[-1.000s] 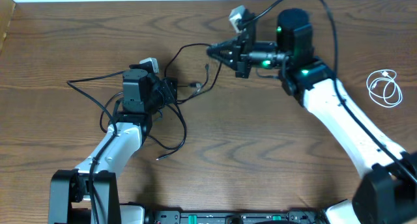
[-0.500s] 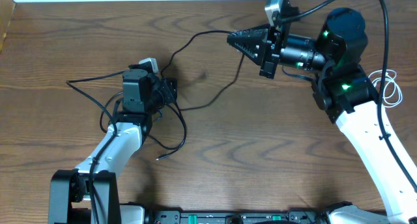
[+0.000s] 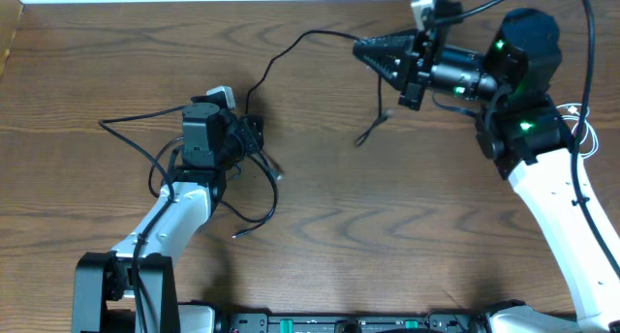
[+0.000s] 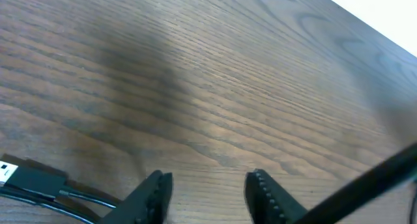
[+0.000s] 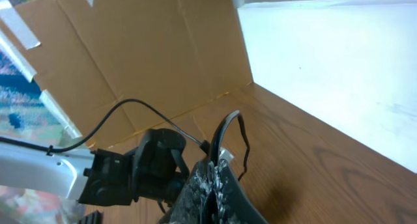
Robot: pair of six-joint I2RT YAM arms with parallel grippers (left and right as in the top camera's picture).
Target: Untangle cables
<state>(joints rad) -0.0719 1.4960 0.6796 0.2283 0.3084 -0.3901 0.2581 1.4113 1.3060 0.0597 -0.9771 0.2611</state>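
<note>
**Desk:** Two grippers on your screens. How do they stand?

**Operator:** I have the right gripper [image 3: 363,50] pinched together on a black cable [image 3: 291,45], upper middle of the overhead view. On my right wrist camera its fingers [image 5: 215,191] sit closed, and a loop of that cable rises just above the tips.

**Desk:** And the left one?

**Operator:** I see the left gripper [image 4: 207,196] with its jaws apart and only bare wood between them. Overhead it sits left of centre.

**Desk:** Where do the cables lie?

**Operator:** From the right gripper the held cable runs up and left. It then curves down toward the left gripper, where I cannot tell it from the tangle. Its short free end hangs below the tips, right of centre, and I cannot tell whether it touches the table [image 3: 387,246].

A second black cable [image 3: 266,193] loops around the left gripper. One strand reaches far left and one end lies in the lower left.

A small plug [image 4: 29,178] lies at the lower left of my left wrist view, near one finger.

A bit of white cable [image 3: 581,110] shows at the right edge, mostly hidden behind the right arm.
</note>
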